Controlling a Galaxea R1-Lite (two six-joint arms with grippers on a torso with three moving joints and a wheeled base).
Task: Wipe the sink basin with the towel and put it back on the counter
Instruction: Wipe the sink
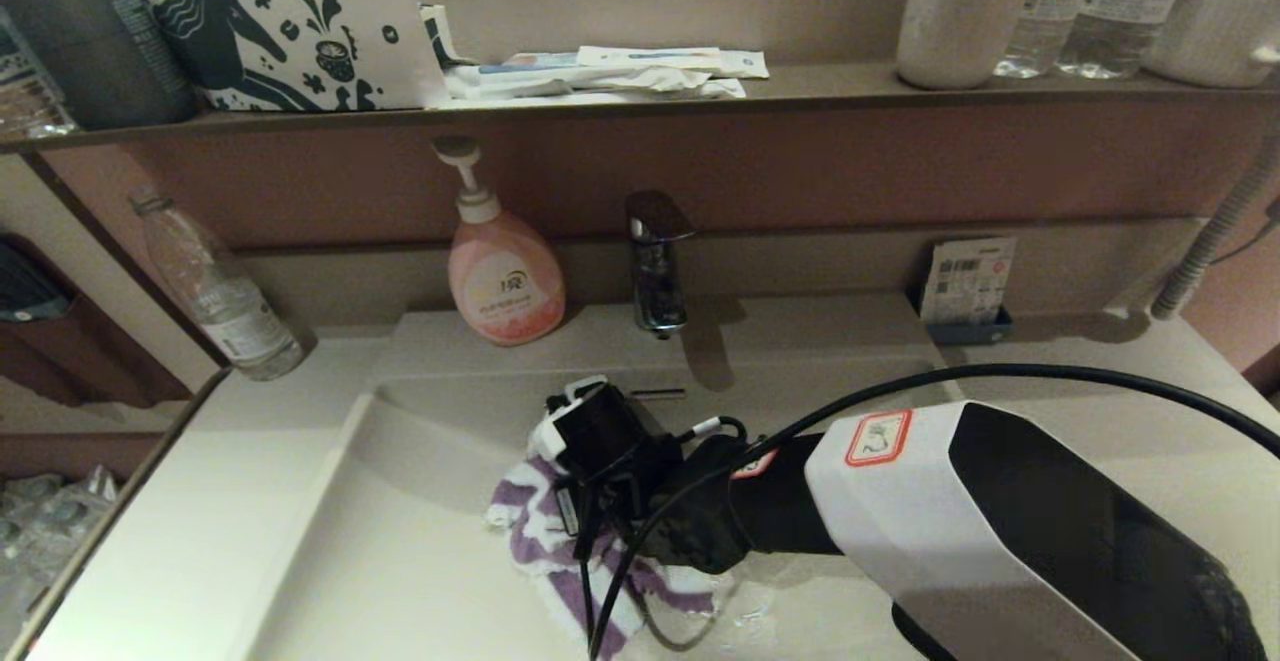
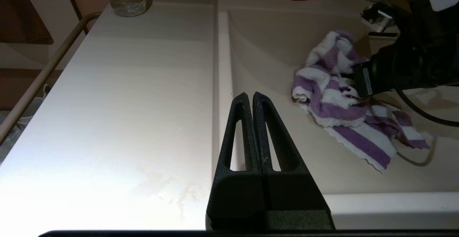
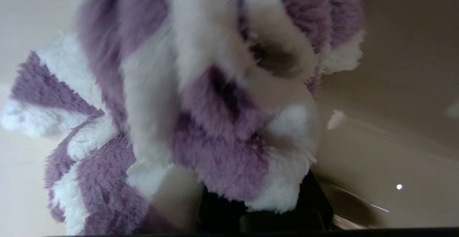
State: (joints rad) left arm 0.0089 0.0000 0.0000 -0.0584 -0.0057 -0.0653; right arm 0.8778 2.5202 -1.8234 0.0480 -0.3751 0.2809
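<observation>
Mid-wipe: right gripper clamped on the towel, pressing it into the sink basin at 6 o'clock of the faucet. Left gripper parked, fingers together, over the basin's edge. Wiping seemingly underway; return to the counter not yet done.

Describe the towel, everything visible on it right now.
The towel is fluffy terry cloth in purple and white stripes, with a wavy hem along one edge. It lies crumpled inside the sink basin, on the floor near the back wall, below the faucet. One end is bunched up in the right gripper, which is shut on it; the other end trails flat on the basin floor toward the front. The left gripper is shut, over the basin's left rim, clear of the towel.
</observation>
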